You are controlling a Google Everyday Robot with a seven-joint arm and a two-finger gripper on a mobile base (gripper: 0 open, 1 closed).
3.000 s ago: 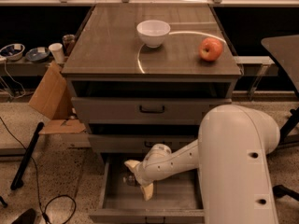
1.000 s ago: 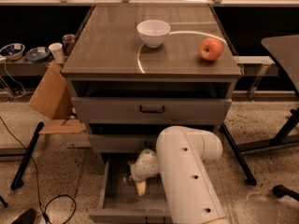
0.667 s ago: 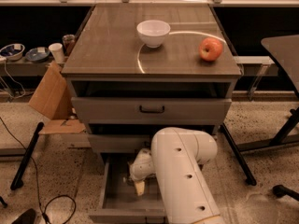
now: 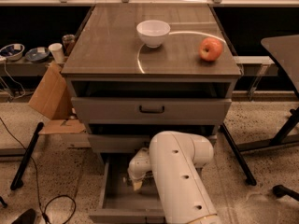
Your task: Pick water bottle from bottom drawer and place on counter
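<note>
- While the claw (image 4: 136,183) sits low inside the open bottom drawer (image 4: 110,192), the step in hand looks like the reach and grasp, not the lift.
- Claw state: partly open and closing; cannot tell whether it has anything. Only its pale wrist and a yellowish tip show past the arm (image 4: 180,181).
- Water bottle: can't make it out. If it's in the drawer, it's under or right beside the claw, or hidden behind the arm, which covers everything right of the claw.
- Drawer walls run close on the claw's left and just in front of it, so there's little side room.
- Counter (image 4: 107,45) is well above the claw, past the two shallower drawers (image 4: 117,111).
- White bowl (image 4: 153,32) is almost directly above the claw and the apple (image 4: 210,49) is up and to its right, both on the counter.
- Next move, my read: confirm the grip, then lift straight up and pull back out of the drawer so the claw clears the drawer fronts overhead.
- Set it down on bare counter up and left of the claw, away from the bowl and apple.
</note>
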